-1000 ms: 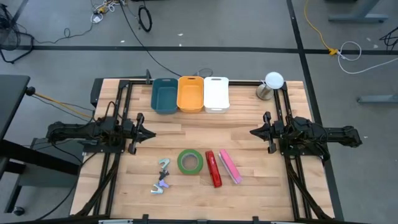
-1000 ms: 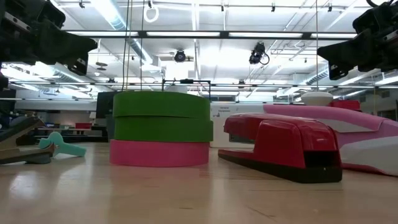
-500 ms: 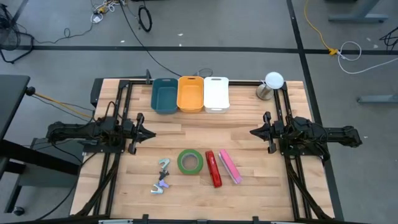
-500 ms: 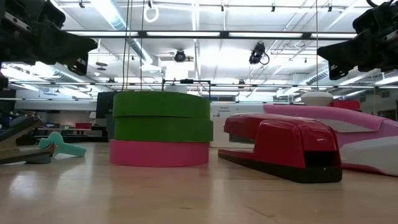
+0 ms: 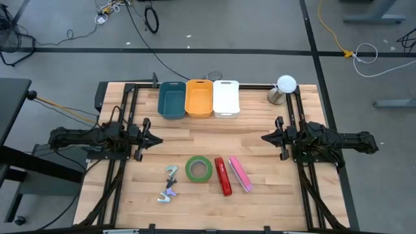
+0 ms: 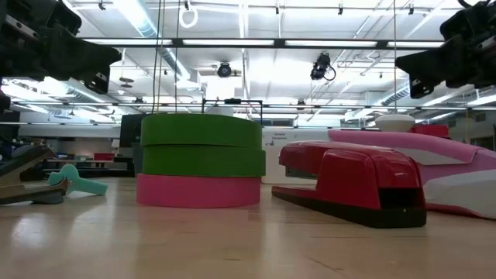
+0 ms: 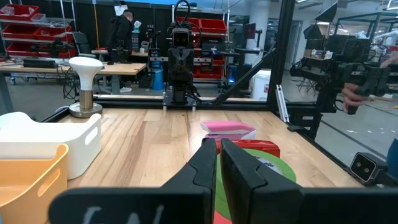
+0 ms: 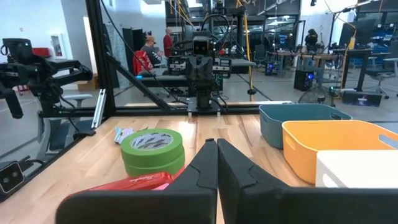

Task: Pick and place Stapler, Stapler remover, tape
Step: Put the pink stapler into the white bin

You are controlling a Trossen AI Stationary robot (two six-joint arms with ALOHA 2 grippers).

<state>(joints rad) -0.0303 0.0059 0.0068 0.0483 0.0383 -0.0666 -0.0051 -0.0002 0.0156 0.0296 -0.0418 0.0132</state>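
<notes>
**Ana:** Near the front edge of the wooden table [image 5: 260, 195], what lies there?

**Ben:** A row: several staple removers [image 5: 168, 184], the green tape [image 5: 199, 169] lying flat, a red stapler [image 5: 223, 176], and a pink stapler [image 5: 240, 173] just beside it. Likely laid out apart so each can be picked singly.

**Ana:** And the arms?

**Ben:** The left gripper [image 5: 156, 140] and right gripper [image 5: 265, 138] hover at mid-table, facing each other, fingers pressed together, holding nothing.

**Ana:** Where would things go?

**Ben:** Probably the bins at the back edge: teal bin [image 5: 171, 101], orange bin [image 5: 199, 99], white bin [image 5: 225, 98], touching side by side. Bare wood between the row and the bins leaves room to move; a small lamp [image 5: 283, 88] stands at the back right corner.
</notes>
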